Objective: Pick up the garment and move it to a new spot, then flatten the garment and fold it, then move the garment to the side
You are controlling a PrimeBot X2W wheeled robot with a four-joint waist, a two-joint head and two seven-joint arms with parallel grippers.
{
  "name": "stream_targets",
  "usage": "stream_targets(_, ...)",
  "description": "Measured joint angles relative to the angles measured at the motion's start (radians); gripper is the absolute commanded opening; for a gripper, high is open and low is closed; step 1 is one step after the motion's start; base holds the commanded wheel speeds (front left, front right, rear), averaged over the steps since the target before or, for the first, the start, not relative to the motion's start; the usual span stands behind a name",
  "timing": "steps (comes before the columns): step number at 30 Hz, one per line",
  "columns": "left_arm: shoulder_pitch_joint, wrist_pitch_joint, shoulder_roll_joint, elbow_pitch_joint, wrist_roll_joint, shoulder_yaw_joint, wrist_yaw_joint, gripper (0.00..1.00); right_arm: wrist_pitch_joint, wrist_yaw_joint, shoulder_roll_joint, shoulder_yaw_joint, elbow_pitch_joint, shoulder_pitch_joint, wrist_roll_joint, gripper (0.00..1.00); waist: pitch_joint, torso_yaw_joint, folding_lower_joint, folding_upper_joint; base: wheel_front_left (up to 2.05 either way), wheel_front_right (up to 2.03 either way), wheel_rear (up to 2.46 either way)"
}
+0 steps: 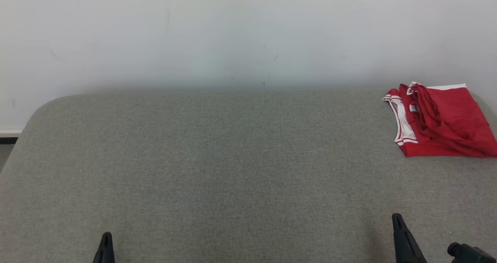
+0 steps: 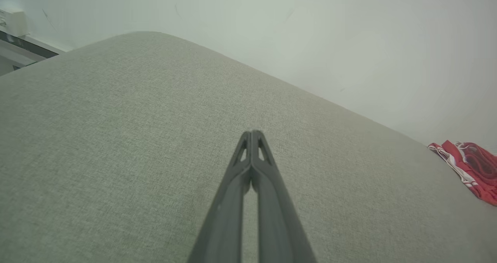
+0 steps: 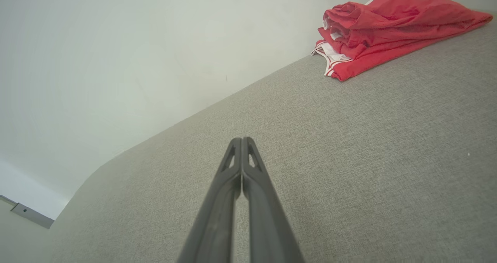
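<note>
Left hand (image 2: 252, 133) and right hand (image 3: 241, 139), fingers pressed together, hold nothing. Folded red garment (image 1: 446, 119) with white trim sits upper right in head view; right wrist view reveals its rumpled layers.

No readable writing in any view

The red garment (image 1: 450, 115) shows only plain cloth and white trim. A small pale patch inside its neck opening is too small to read, and the grey surface (image 1: 233, 158) and pale wall (image 1: 248, 30) bear no lettering.
</note>
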Motion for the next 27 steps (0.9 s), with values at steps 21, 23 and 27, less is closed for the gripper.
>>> stream_targets(21,-0.045,0.079,-0.015,0.005,-0.303,0.02,-0.004,0.0,0.06,0.0,-0.002,-0.025,0.024,-0.057,0.302,0.0,0.006,-0.003,0.0,0.0,0.0,0.0,0.0)
stream_targets(23,-0.048,0.088,-0.017,0.006,-0.335,0.022,-0.004,0.0,0.062,0.0,-0.002,-0.027,0.027,-0.059,0.325,0.0,0.007,-0.003,0.0,0.0,0.0,0.0,0.0)
stream_targets(27,-0.055,0.101,-0.02,0.007,-0.382,0.024,-0.01,0.0,0.073,0.0,-0.002,-0.032,0.031,-0.071,0.375,0.0,0.008,-0.004,0.0,0.0,0.0,0.0,0.0)
